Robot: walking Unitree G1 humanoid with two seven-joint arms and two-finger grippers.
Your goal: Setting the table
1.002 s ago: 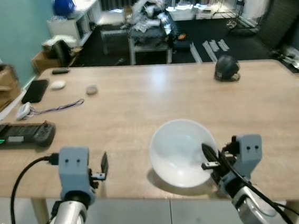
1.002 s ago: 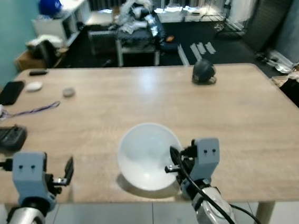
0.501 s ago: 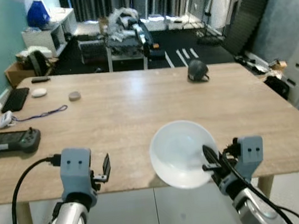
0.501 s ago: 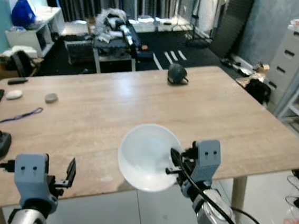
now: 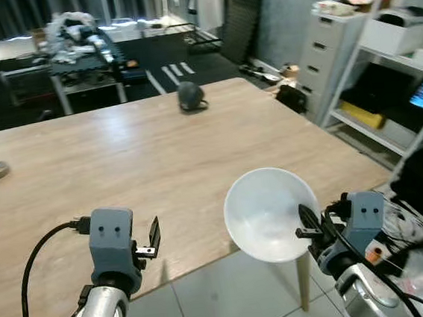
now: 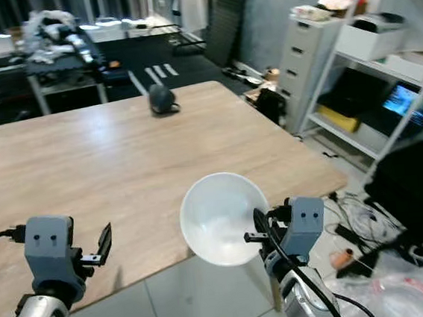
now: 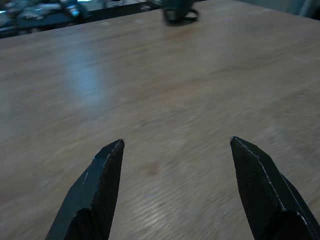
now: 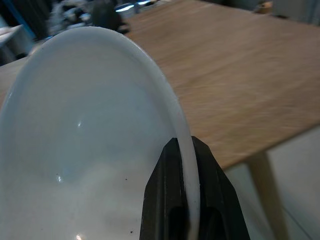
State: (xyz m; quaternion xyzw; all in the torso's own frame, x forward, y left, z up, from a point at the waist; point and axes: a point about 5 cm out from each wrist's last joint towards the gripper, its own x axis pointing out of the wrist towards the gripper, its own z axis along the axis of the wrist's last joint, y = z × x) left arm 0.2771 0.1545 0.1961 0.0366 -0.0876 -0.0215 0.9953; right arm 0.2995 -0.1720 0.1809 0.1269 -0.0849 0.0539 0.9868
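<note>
Right hand (image 5: 306, 228) pinching rim of round white plastic bowl (image 5: 269, 213), bowl held in air off near corner of light wooden desk (image 5: 122, 167) | left hand (image 7: 172, 187) fingers spread, hovering over desk's near edge | small dark rounded object (image 5: 190, 96) at desk's far side

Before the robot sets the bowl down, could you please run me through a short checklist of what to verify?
1. Right gripper pinched on the white bowl rim: ok.
2. Bowl empty inside: ok.
3. Bowl over the wooden table: not ok, it hangs partly past the near edge, above the floor.
4. Table surface ahead of the bowl bare for a landing spot: ok.
5. Left gripper open, holding nothing, apart from the bowl: ok.
6. Dark round object at the far edge out of the way: ok.
</note>
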